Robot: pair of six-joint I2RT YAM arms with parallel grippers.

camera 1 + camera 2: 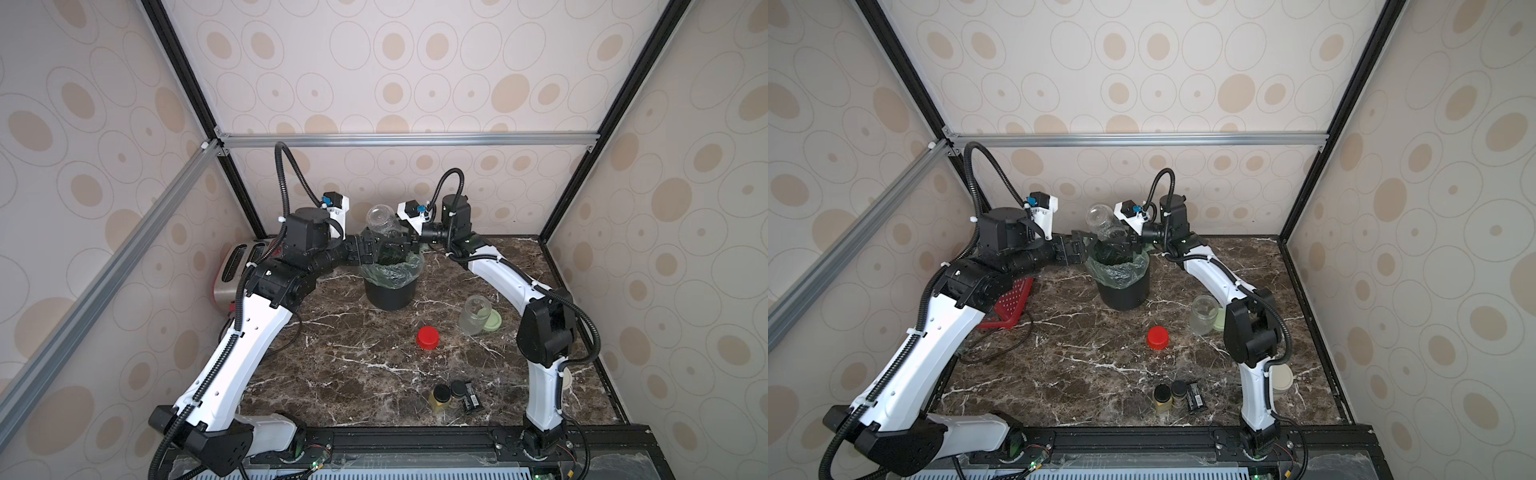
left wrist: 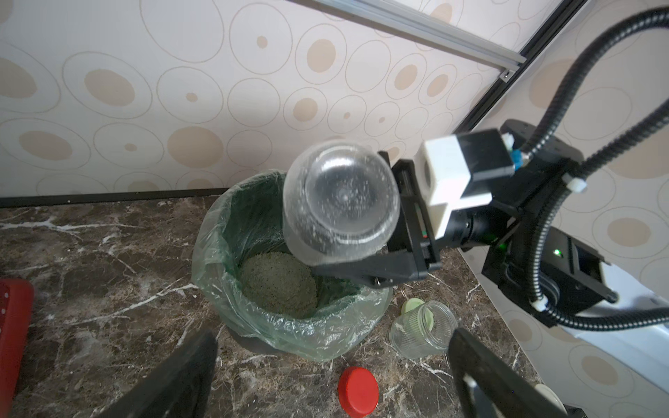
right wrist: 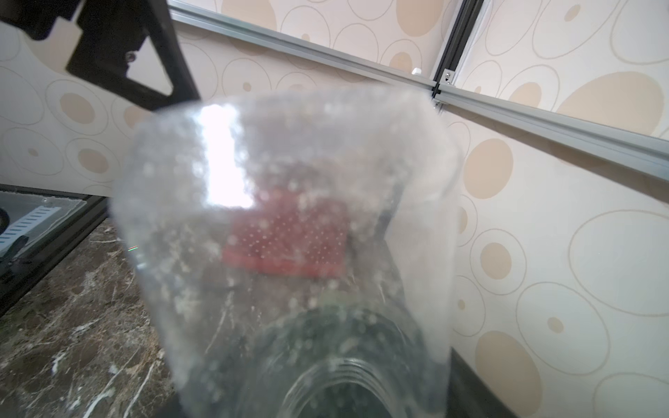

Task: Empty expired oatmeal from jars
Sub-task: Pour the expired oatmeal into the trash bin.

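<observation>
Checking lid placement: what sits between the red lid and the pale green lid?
An open clear jar, beside the green lid, apart from the red lid; seen in both top views.

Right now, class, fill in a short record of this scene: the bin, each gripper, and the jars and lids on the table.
Bin: black round bin with green plastic liner, heap of greyish grainy oatmeal inside
Right gripper: shut on clear lidless jar, tipped mouth-down over the bin
Left gripper: open, empty, beside the bin
Marble table: second clear jar, open, looks empty, beside pale green lid; round red lid apart
Third jar: beige lid on, partly hidden behind right arm
</observation>
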